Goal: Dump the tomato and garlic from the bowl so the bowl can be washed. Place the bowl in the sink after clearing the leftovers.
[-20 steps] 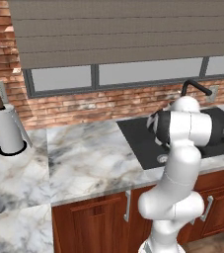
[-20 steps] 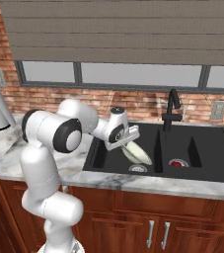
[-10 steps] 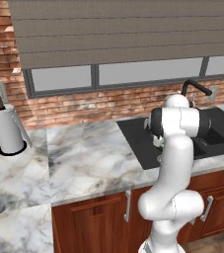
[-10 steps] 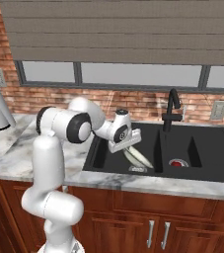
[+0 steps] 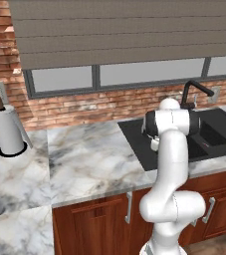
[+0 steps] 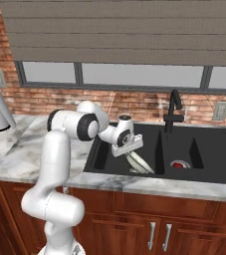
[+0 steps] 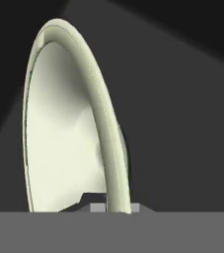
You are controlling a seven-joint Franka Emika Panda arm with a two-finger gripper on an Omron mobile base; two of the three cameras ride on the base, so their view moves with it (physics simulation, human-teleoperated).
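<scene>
- Lowering the bowl (image 6: pixel 138 163) into the sink (image 6: pixel 209 162) looks like the step in hand; it hangs on edge inside the left basin, rim up, under the claw (image 6: pixel 130 150).
- Done well, I judge, this means easing down until the bowl's lower rim meets the basin floor, then tipping it flat before letting go, so it does not drop or roll against the divider.
- The claw grips the bowl by its rim: in the hand view the rim (image 7: pixel 111 163) runs straight down into the spot where the tips are, and the tips themselves show there, one on each side of the rim, so the pinch is plainly seen.
- The bowl's inside (image 7: pixel 59 143) is bare, cream to pale green; no leftovers in it.
- A small red thing (image 6: pixel 178 164) sits at the right basin's drain; whether it is the tomato I cannot tell.
- The arm reaches from the bench (image 5: pixel 89 159) side, elbow high, forearm slanting across and down over the sink's near edge, wrist turned so the claw points into the basin.
</scene>
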